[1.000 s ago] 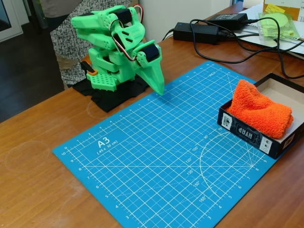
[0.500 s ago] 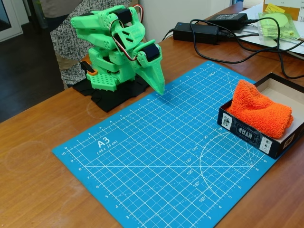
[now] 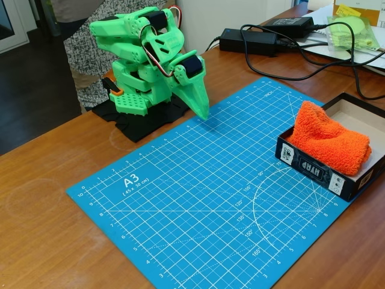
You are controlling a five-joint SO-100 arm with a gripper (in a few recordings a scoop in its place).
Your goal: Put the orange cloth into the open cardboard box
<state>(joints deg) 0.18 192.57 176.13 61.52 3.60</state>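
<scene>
The orange cloth [image 3: 328, 139] lies as a fluffy folded bundle inside the open cardboard box [image 3: 313, 164], which has black walls with white print and sits at the right edge of the blue mat. The cloth leans on the box's near-left wall and rises above its rim. The green arm is folded up at the back left, far from the box. Its gripper [image 3: 203, 112] points down at the mat's far edge with its jaws shut and nothing between them.
A blue A3 cutting mat [image 3: 204, 186] covers the middle of the wooden table. Black power bricks [image 3: 248, 41] and cables lie at the back, beside a bag with a green item [image 3: 355, 29]. A person stands behind the arm at the top left.
</scene>
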